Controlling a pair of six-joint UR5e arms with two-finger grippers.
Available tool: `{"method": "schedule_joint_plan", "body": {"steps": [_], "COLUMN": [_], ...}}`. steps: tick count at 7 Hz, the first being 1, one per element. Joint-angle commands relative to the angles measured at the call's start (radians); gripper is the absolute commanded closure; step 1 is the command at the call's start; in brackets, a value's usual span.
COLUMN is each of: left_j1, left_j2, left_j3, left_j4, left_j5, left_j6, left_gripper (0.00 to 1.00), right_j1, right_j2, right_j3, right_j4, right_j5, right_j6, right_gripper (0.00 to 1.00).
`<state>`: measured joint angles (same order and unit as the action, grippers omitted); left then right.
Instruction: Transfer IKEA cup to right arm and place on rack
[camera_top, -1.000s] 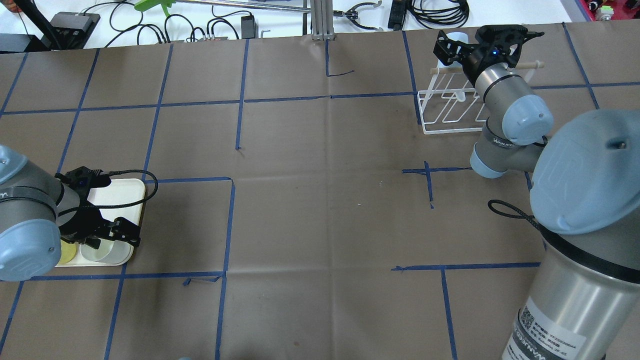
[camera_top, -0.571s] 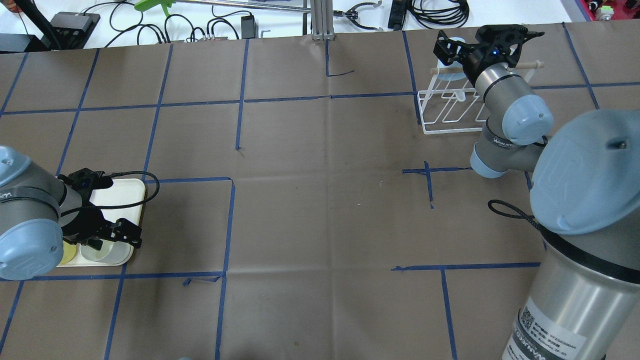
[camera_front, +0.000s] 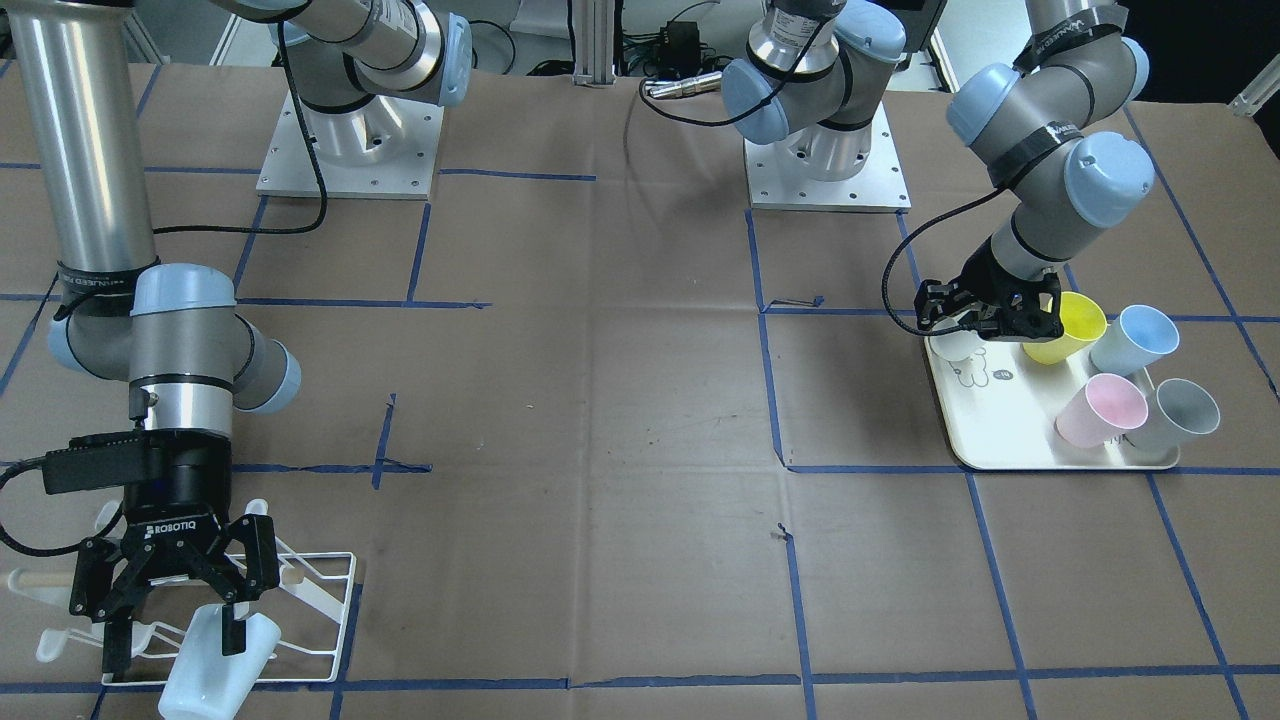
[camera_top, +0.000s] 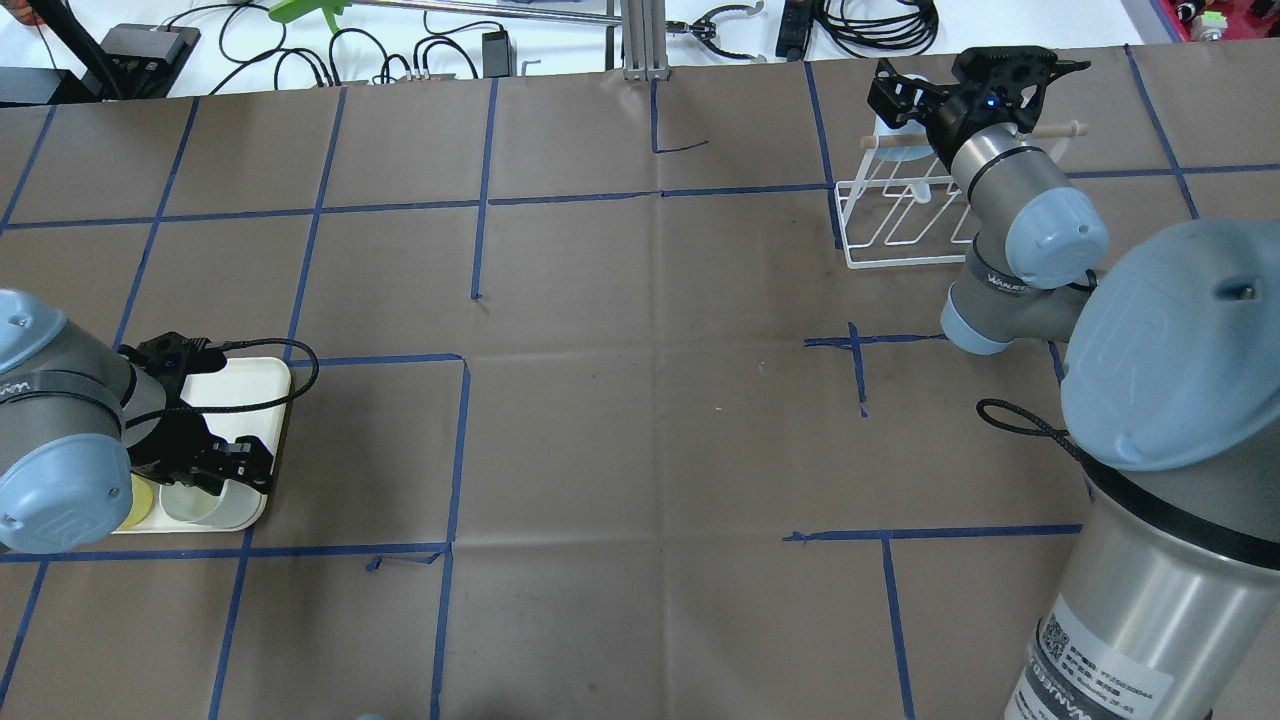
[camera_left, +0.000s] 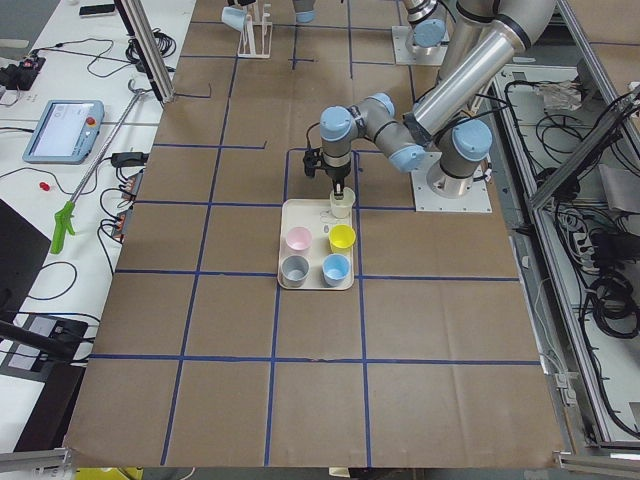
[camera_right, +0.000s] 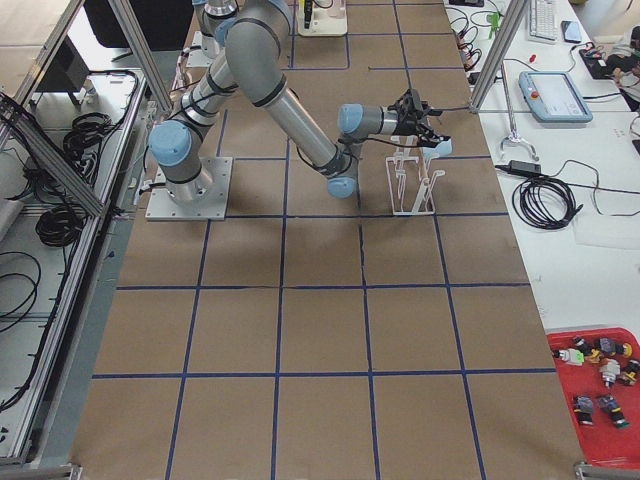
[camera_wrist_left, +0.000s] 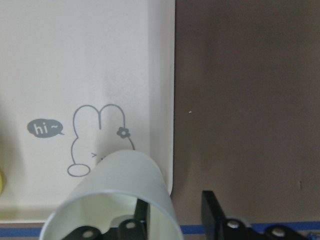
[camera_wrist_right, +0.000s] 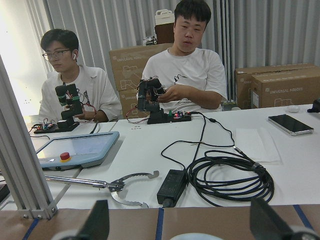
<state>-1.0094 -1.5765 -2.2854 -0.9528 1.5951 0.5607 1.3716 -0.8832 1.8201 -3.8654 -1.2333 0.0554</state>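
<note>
**Here: one pale cup at the rack, another in the tray**

At the lower left of the front-facing view a pale blue cup (camera_front: 212, 672) leans on the near end of the rack (camera_top: 895, 215), mouth turned up toward the wires. It is a plain, smooth, tapered plastic tumbler without a handle. Whether a prong runs inside it cannot be told.

The rack is thin white wire bent into upturned loops, with a pale wooden dowel (camera_top: 1058, 130) across it. The right gripper (camera_front: 170, 655) reaches out nearly level from the right arm (camera_front: 182, 345), black fingers spread wide and holding nothing. One fingertip overlaps the cup's mouth; contact cannot be judged.

At the right of that view stands a cream tray (camera_front: 1000, 435) with rounded corners and a low rim. The left wrist view shows a grey line-drawn bunny (camera_wrist_left: 100, 140) and a "hi~" bubble (camera_wrist_left: 45, 128) printed on its glossy floor.

A white cup (camera_wrist_left: 120, 192), thin-walled and faintly translucent, stands near the tray's corner. The left gripper (camera_wrist_left: 174, 215) straddles its wall, one finger inside and one outside. The jaws are parted, with a gap showing beside the outer finger.

Yellow (camera_front: 1070, 325), light blue (camera_front: 1135, 340), pink (camera_front: 1100, 412) and grey (camera_front: 1182, 415) cups of the same shape stand upright on the tray.

Matt brown paper (camera_front: 600, 400), creased and gridded with blue tape, covers the table.
</note>
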Motion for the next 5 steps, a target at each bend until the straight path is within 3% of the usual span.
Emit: {"method": "schedule_joint_plan", "body": {"steps": [1, 3, 5], "left_j1": [0.0, -0.002, -0.015], "left_j2": [0.001, 0.013, 0.03], "left_j3": [0.001, 0.042, 0.18], "left_j4": [0.002, -0.013, -0.166], "left_j5": [0.0, 0.009, 0.04], "left_j6": [0.001, -0.004, -0.007], "left_gripper": [1.0, 1.0, 1.0], "right_j1": [0.007, 0.011, 0.018], "right_j2": [-0.014, -0.029, -0.09], "right_j3": [-0.034, -0.042, -0.041], "right_j4": [0.006, 0.013, 0.107], "right_j5": [-0.003, -0.003, -0.003], "right_j6": [0.001, 0.001, 0.003], "right_gripper": [0.0, 0.0, 0.0]}}
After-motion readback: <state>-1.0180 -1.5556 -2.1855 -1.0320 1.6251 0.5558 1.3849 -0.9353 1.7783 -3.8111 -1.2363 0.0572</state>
